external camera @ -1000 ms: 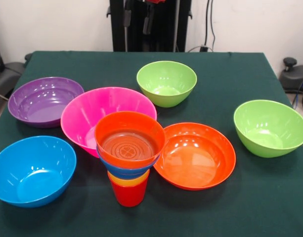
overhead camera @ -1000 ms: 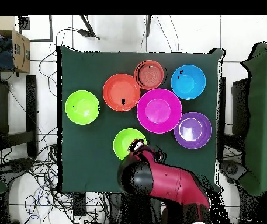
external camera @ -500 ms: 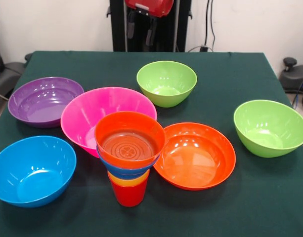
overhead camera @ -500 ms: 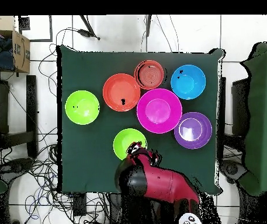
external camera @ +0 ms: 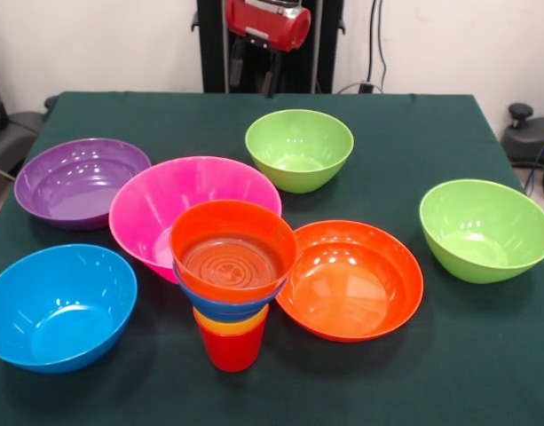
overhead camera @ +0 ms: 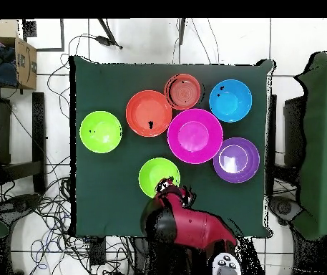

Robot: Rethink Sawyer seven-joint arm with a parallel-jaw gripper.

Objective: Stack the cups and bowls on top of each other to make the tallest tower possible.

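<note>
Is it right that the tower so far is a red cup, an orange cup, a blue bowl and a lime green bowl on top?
Not quite. The tower's top piece is the small orange-red bowl, not a lime green one; the front view shows it. Red cup, orange cup and blue bowl are right.

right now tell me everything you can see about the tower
The tower is a glossy plastic stack standing upright near the front edge of the green table. A narrow red cup sits lowest, an orange cup rim shows just above it, then a small blue bowl, then a small orange-red bowl on top, open and empty, so it widens upward like a funnel. The large pink bowl is right behind it and the large orange-red bowl beside it; contact is unclear.
</note>
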